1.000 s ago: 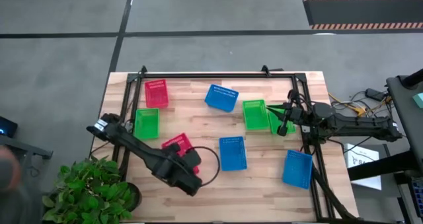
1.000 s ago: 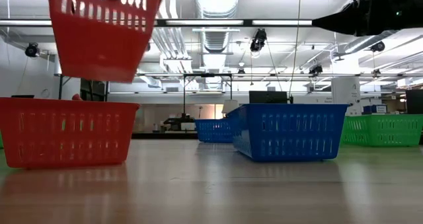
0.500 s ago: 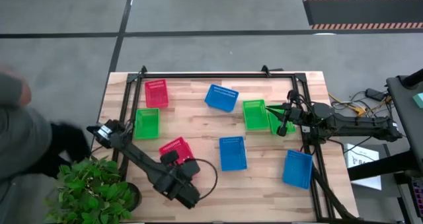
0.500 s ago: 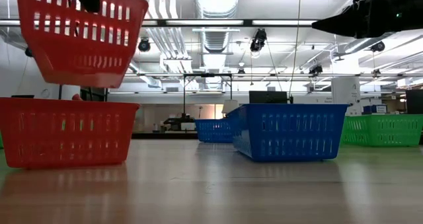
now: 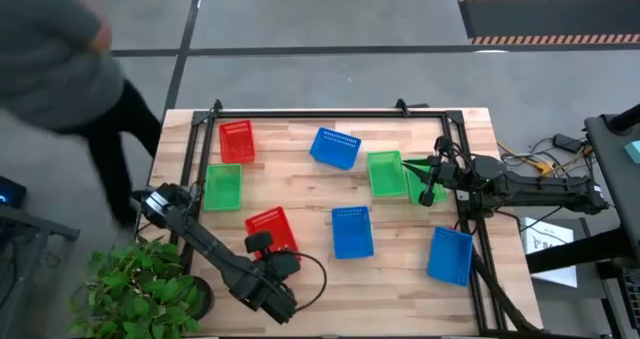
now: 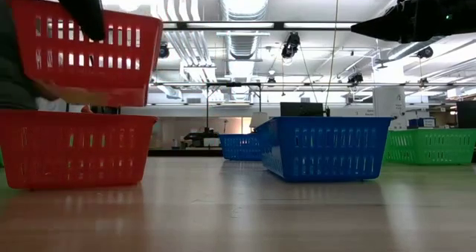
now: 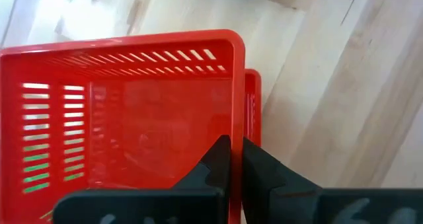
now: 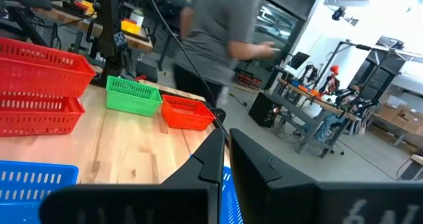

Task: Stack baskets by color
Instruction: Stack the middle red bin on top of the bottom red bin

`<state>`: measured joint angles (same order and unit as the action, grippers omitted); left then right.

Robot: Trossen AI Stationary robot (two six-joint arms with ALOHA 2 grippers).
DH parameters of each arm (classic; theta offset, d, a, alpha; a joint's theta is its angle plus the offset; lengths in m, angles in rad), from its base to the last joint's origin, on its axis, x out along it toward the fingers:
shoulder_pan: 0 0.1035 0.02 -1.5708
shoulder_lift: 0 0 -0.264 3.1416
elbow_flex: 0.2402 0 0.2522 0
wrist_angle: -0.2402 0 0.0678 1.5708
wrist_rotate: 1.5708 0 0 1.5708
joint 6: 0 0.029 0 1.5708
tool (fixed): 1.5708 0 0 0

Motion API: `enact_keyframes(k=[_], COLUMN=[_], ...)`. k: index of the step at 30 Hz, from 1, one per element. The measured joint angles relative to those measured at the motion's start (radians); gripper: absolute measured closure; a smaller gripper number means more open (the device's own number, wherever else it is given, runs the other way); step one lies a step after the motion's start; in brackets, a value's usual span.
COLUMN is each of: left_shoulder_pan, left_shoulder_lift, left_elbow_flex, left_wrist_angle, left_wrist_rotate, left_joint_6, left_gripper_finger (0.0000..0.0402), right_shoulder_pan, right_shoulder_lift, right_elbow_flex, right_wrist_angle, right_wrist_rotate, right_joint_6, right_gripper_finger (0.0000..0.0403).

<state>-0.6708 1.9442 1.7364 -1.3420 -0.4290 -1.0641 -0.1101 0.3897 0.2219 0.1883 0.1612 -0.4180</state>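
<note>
Pale wooden plank counter (image 5: 300, 194) framed by black rails, set on a grey floor, with a leafy green potted plant (image 5: 135, 289) at the near left corner and a person in a grey top (image 5: 50, 39) passing at the far left; ceiling ducts and strip lights visible across the room in the low view. Scattered on the counter: a red lattice plastic basket (image 5: 236, 141) at far left, a green lattice basket (image 5: 222, 186) just nearer, a blue lattice basket (image 5: 335, 147) far centre, two green lattice baskets (image 5: 385, 173) side by side toward the right, a blue basket mid-counter (image 5: 351, 231), another blue basket tilted (image 5: 450, 255) at the near right edge. All empty. Left claw (image 7: 236, 159) pressed together on the rim of a lifted red basket (image 6: 82, 50), hanging level directly above a second red basket (image 6: 74, 148) resting on the counter, not yet nested. Right claw (image 8: 226, 148) pressed together, holding nothing, hovering above the right-hand green pair.
</note>
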Motion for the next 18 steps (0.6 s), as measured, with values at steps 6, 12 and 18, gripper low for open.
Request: enact_keyframes(k=[6, 12, 18], left_shoulder_pan=[0.0, 0.004, 0.008], left_shoulder_lift=[0.0, 0.0, 0.0], left_elbow_flex=[-0.011, -0.025, -0.043], left_wrist_angle=[0.022, 0.057, 0.06], left_wrist_rotate=[0.001, 0.006, 0.019], left_joint_6=[-0.027, -0.03, -0.064], left_gripper_finger=[0.0401, 0.0401, 0.0401], right_shoulder_pan=[0.0, 0.0, 0.0], right_shoulder_lift=[0.0, 0.0, 0.0], right_elbow_flex=[0.0, 0.0, 0.0], right_wrist_angle=[-0.005, -0.005, -0.005], right_wrist_rotate=[0.0, 0.0, 0.0], right_joint_6=[0.001, 0.001, 0.008], right_gripper_finger=[0.0385, 0.0385, 0.0385])
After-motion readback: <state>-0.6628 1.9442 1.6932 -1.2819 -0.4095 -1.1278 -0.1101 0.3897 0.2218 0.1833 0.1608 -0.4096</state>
